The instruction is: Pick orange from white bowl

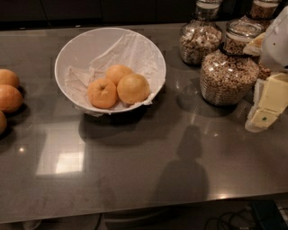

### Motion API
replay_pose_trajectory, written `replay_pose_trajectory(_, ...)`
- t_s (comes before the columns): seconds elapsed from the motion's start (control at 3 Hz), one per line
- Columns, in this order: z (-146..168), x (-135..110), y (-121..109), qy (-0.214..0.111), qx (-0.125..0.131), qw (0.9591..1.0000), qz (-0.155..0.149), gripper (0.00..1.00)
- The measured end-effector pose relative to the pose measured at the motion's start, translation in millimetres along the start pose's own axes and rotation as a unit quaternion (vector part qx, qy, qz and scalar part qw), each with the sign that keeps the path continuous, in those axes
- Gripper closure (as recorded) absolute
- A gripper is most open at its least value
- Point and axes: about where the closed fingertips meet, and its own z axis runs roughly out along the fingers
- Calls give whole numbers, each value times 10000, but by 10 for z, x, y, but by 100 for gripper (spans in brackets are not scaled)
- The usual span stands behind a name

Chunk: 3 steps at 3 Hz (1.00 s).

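The white bowl (81, 45) stands on the grey counter at the back left, lined with crumpled white paper. Three fruits lie in its near side. The orange (133, 88), the largest and palest, is on the right. A smaller, deeper-orange fruit with a stem dimple (102, 93) touches it on the left, and a third (118, 72) sits behind them. My gripper (268, 104), cream-coloured, hangs at the far right edge, well above the counter beside the jars and well right of the bowl. It holds nothing that I can see.
Three glass cereal jars stand at the back right: a big one (227, 72) next to my gripper, one behind it (199, 38), and one in the corner (263, 9). Three loose oranges (9, 98) lie at the left edge. The counter's front edge runs along the bottom.
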Motion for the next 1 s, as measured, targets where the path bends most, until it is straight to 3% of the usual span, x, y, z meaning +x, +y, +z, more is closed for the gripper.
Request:
replay_pose_trajectory(0.67,77,-97,-38,-100,63,9999,47,0)
replay_pose_trajectory(1.0,161,-414,-171,-449,168,9987,-192,0)
